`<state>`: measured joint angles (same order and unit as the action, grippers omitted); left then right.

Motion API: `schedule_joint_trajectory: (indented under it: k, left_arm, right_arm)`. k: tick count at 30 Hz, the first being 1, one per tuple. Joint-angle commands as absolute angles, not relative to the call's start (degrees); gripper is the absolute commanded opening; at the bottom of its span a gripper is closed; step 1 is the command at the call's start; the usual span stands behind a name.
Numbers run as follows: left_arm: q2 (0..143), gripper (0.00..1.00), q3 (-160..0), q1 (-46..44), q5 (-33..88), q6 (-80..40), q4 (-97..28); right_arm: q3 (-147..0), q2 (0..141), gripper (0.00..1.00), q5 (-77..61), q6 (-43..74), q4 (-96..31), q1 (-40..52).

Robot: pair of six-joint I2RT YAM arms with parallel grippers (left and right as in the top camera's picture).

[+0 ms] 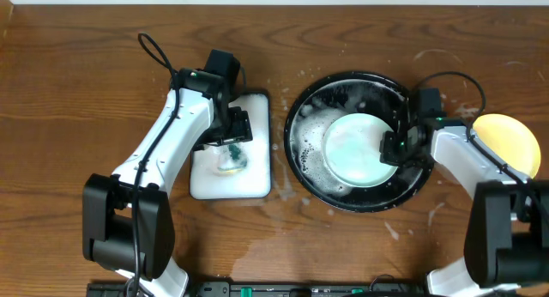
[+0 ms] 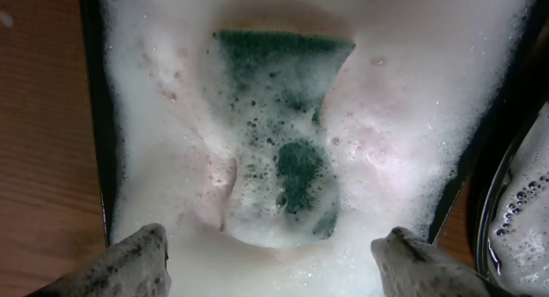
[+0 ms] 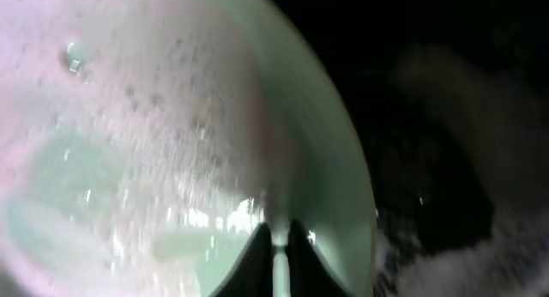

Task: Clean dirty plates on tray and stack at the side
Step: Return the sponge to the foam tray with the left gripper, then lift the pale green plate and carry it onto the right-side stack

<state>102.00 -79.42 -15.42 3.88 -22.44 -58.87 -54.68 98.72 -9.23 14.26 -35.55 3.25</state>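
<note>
Overhead and wrist views of the right gripper over a washed plate. We see the right gripper (image 1: 396,148) almost fully closed over the face just inside the right-hand rim of the mint-green plate (image 1: 352,149), which lies flat and sudsy in the black tray (image 1: 410,188). In the right wrist view the two fingertips (image 3: 257,252) meet over the plate, inside the thin edge, and the plate's face spreads away up and to the left. The relation that matters is this: the plate extends to the left of the right gripper, toward the tray's centre, while the yellow plate (image 1: 508,136) rests on the tabletop (image 1: 69,91) outside the tray on the opposite, right side, partly under the right arm. We judge that stacking calls for a lift over the tray's raised rim and a carry rightward, and the right arm is clearly the nearer one. The plate is round, so no long axis constrains the grip. The left gripper (image 1: 232,142) hangs wide open and empty over the green sponge (image 2: 283,147), which lies in the white foam-filled tray (image 1: 257,184), left of the black tray.
</note>
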Motion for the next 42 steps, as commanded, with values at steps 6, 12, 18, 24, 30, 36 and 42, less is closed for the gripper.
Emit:
schedule_joint_trajectory:
  k: [6,12,18,24,30,36,42]
  left_arm:
    - [102.21,0.83,-79.64,-15.18,3.14,-22.31,-59.00]
    - [102.21,0.83,-79.64,-15.18,3.14,-22.31,-59.00]
    - [102.21,0.83,-79.64,-15.18,3.14,-22.31,-59.00]
    - [102.21,0.83,-79.64,-15.18,3.14,-22.31,-59.00]
    - [102.21,0.83,-79.64,-15.18,3.14,-22.31,-59.00]
    - [102.21,0.83,-79.64,-15.18,3.14,-22.31,-59.00]
    - [102.21,0.84,-79.64,-15.18,3.14,-22.31,-59.00]
  right_arm:
    - [-54.61,88.55,0.41,-7.25,13.85,-42.00,0.86]
    - [-52.47,94.35,0.40,-7.75,15.79,-39.42,-0.93]
    - [-52.25,99.59,0.09,-16.16,13.37,-33.63,-0.75]
    - [-57.17,94.83,0.01,-11.70,10.61,-36.10,-0.10]
    - [-62.94,85.19,0.01,7.55,5.96,-44.03,7.16]
    - [-63.05,80.03,0.01,36.42,5.32,-48.86,19.46]
    - [-63.07,78.94,0.01,62.15,4.97,-48.90,34.09]
